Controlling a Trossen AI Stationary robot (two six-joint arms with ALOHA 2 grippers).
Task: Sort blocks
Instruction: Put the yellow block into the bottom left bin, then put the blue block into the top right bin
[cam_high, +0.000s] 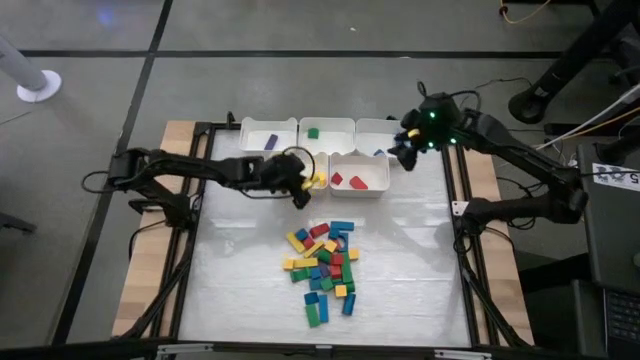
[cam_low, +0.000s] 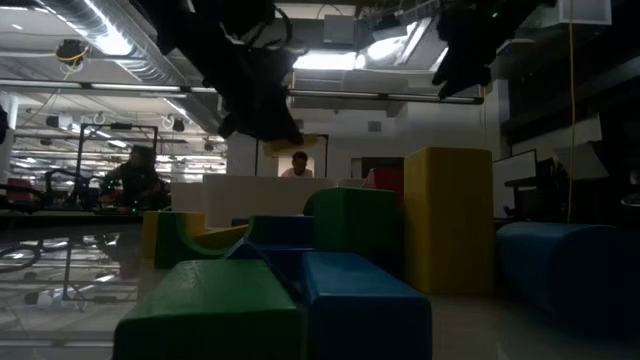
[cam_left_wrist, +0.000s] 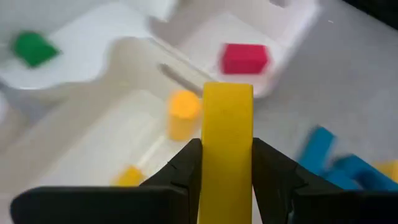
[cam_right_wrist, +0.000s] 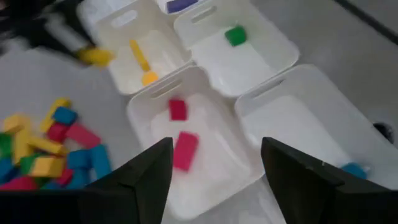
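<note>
The left gripper (cam_left_wrist: 227, 165), its fingers clamped on a yellow block (cam_left_wrist: 227, 149), hangs at the yellow bin (cam_left_wrist: 93, 143), centre of the high view. Next: release over it. The right gripper (cam_right_wrist: 214, 165), fingers part open, is moving at the upper right above the bins.

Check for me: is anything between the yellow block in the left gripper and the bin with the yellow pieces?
Nothing visible. The left gripper is shut on the yellow block right at the yellow bin, which holds only two small yellow pieces, with bare floor left. The right gripper is moving, open, over the far bins.
</note>
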